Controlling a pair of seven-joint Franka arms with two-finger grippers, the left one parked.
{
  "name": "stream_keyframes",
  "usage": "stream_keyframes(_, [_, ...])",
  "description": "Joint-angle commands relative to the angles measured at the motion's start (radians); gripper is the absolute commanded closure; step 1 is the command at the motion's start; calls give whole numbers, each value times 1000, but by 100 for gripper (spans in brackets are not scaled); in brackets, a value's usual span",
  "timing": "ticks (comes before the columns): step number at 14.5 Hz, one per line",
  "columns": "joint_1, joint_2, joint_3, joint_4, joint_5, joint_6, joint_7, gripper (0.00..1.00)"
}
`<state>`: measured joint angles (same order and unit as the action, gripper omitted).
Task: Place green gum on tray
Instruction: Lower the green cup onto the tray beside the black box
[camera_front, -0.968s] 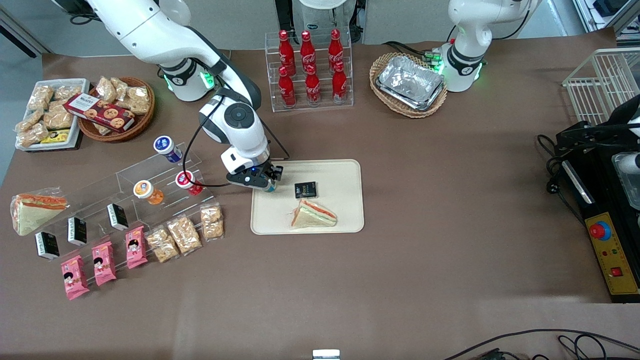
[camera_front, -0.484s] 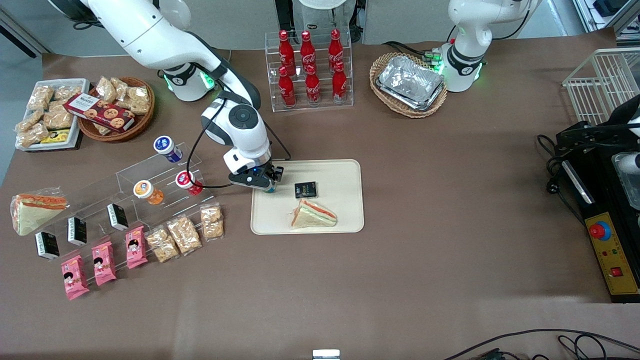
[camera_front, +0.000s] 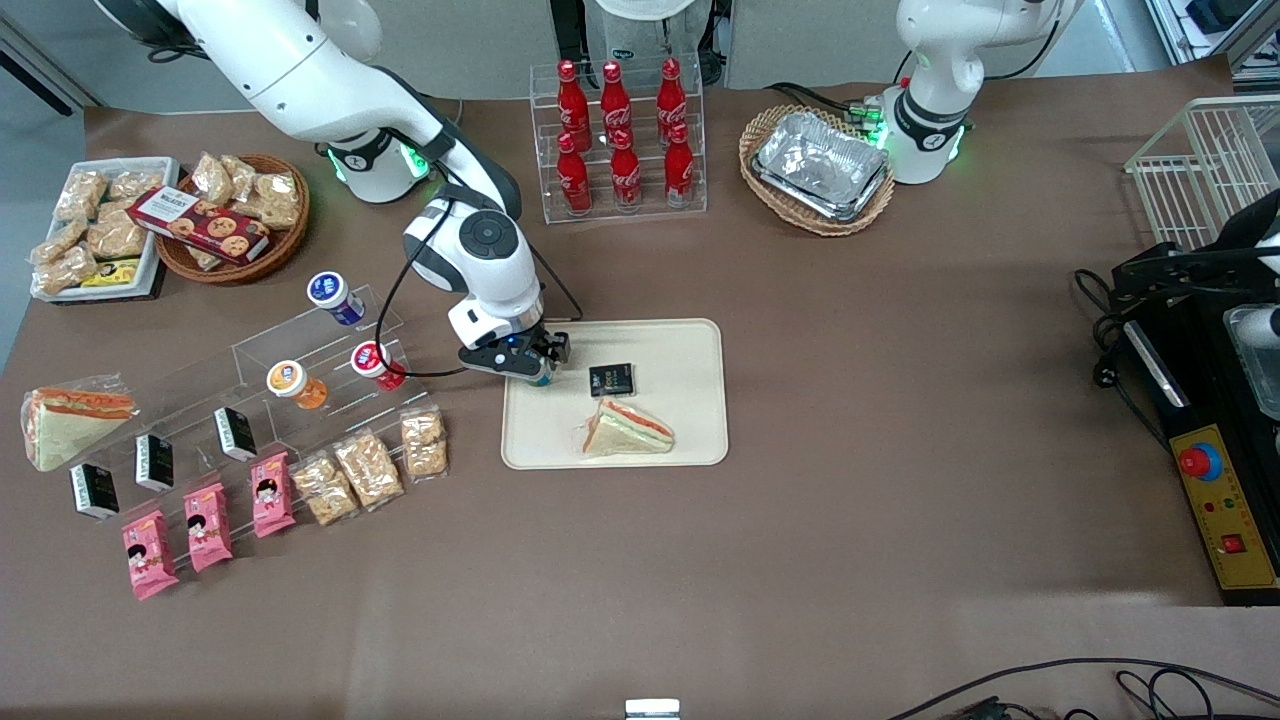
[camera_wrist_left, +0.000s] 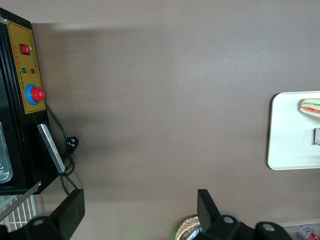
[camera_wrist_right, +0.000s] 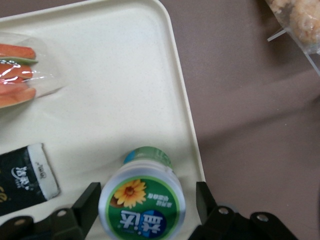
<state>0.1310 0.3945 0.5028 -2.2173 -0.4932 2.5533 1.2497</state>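
The green gum (camera_wrist_right: 142, 205) stands upright on the cream tray (camera_wrist_right: 100, 100) close to its rim, at the edge toward the working arm's end. Its green lid has a white rim and a yellow flower. My right gripper (camera_wrist_right: 146, 195) is open just above the tray, one black finger (camera_wrist_right: 91, 197) on each side of the lid, with a gap on one side. In the front view the gripper (camera_front: 520, 362) hangs over the tray's (camera_front: 690, 350) corner and only a teal bit of the gum (camera_front: 541, 377) shows under it.
A wrapped sandwich (camera_front: 628, 428) and a black packet (camera_front: 611, 380) lie on the tray. Beside the tray, toward the working arm's end, are cracker bags (camera_front: 424, 443) and a clear rack with red-lidded (camera_front: 372, 362), orange-lidded (camera_front: 290, 380) and blue-lidded (camera_front: 330, 292) bottles. Cola bottles (camera_front: 620, 140) stand farther from the camera.
The gripper has barely moved and is still over the same corner of the tray. Everything else on the table is as before.
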Motion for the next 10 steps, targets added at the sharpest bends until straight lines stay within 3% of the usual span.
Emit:
stream_keyframes(1, [-4,9,2,1,-34,21,30,15])
stream_keyframes(8, [-28,-77,8,7,-19,-47,-3,15])
stream_keyframes(10, [-30,-98,8,13,16,-68,-30,15])
